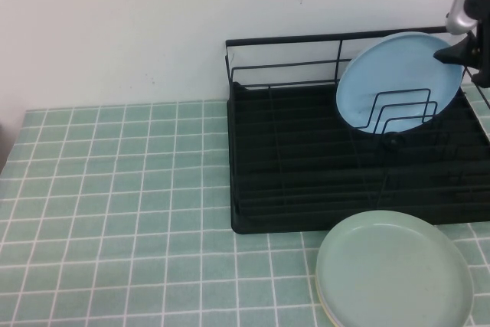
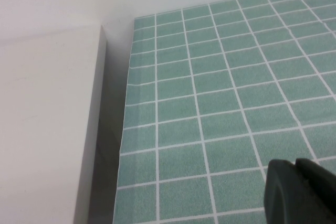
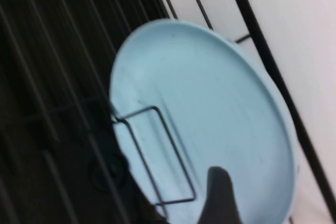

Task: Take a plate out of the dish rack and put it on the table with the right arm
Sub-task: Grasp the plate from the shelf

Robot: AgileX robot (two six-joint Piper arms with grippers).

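- High view: the table [image 1: 115,212] is a flat surface of mint-green small square tiles with white grid lines, running back to a plain white wall [image 1: 115,28].
- At the table's back right stands the dish rack [image 1: 306,181], black wire on a ribbed black tray, its rear rail close to the wall.
- The plate [image 1: 398,74], light blue, stands tilted in the rack's back right part, leaning toward the rear rail behind the looped dividers [image 1: 402,112].
- A pale green plate [image 1: 394,269] lies flat on the tiles just in front of the rack, at the near right.
- The right gripper [image 1: 468,55] is at the far right, above the rack; a dark fingertip meets the blue plate's right edge. Whether it pinches the rim or stands released, I cannot tell.
- Right wrist view: one dark finger [image 3: 223,195] lies against the plate's face.
- Left wrist view: the left gripper [image 2: 299,192] hangs over bare tiles by the table's edge, beside a white panel [image 2: 47,129]; its fingers look pressed together, holding nothing.
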